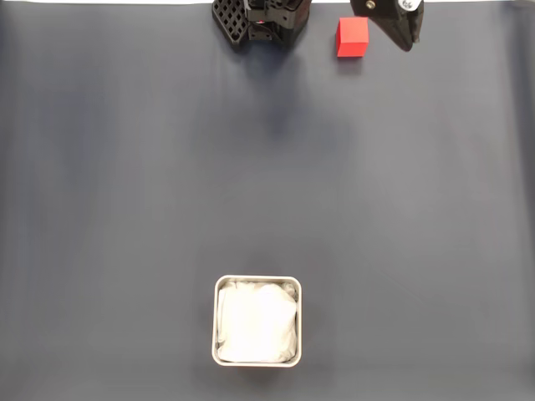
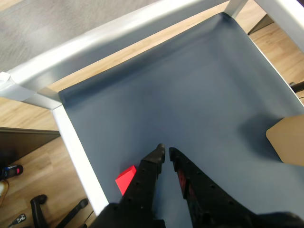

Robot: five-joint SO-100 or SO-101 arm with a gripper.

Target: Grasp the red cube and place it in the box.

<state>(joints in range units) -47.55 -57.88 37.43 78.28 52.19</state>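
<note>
The red cube [image 1: 352, 38] sits on the dark mat at the far top edge of the fixed view, just right of the arm's base. My gripper [image 1: 405, 35] hangs right beside it, slightly further right. In the wrist view the gripper [image 2: 166, 152] points down at the mat with its black fingers nearly touching and nothing between them. The red cube [image 2: 126, 179] lies to the left of the left finger, outside the jaws. The box [image 1: 257, 322], a square silver tin with white wrinkly lining, stands near the bottom centre of the fixed view, far from the gripper.
The arm's black base [image 1: 263, 21] stands at the top centre. A silver metal frame [image 2: 76, 147] borders the mat close to the cube, with wooden floor beyond. A tan board [image 2: 287, 140] lies at the right in the wrist view.
</note>
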